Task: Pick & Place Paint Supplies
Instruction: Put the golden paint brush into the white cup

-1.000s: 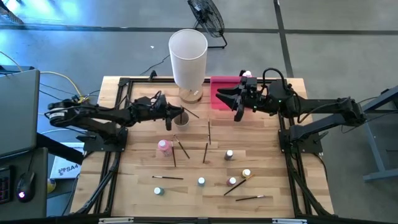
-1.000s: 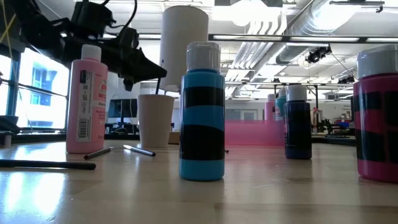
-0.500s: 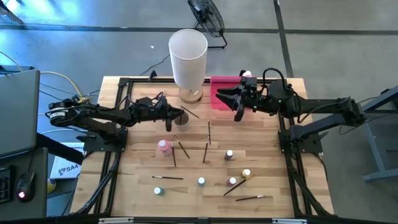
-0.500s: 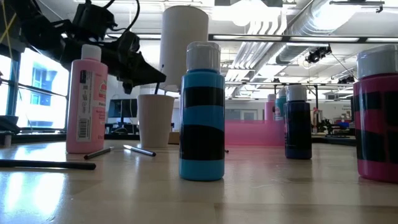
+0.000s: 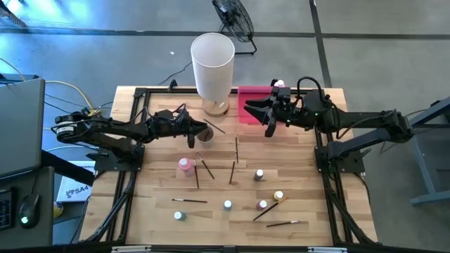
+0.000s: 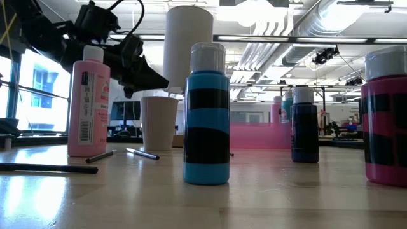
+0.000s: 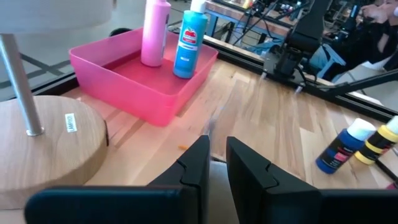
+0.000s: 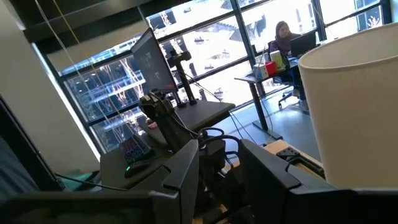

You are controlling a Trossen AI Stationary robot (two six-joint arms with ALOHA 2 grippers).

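My left gripper (image 5: 199, 128) hovers over a small paper cup (image 6: 159, 122) near the tall white cylinder (image 5: 212, 60). Its fingers (image 7: 198, 163) stand a narrow gap apart. A thin blurred paintbrush (image 7: 211, 127) shows just past the tips. My right gripper (image 5: 256, 112) hangs open and empty high above the pink tray (image 5: 247, 98). The tray holds a pink bottle (image 7: 155, 31) and a teal bottle (image 7: 189, 37). Another pink bottle (image 5: 185, 166), several small bottles (image 5: 259, 174) and several brushes (image 5: 233, 171) are spread over the near half of the table. My left gripper: I cannot tell whether its fingers touch the blurred paintbrush (image 7: 211, 127), which stands in line with the gap just beyond the fingertips.
The cylinder's round wooden base (image 7: 43, 143) and metal rod (image 7: 18, 87) stand just beside my left gripper. A dark frame (image 5: 133, 105) borders the table. In the low view a teal bottle (image 6: 206, 114) and a pink bottle (image 6: 87, 102) stand close to the camera.
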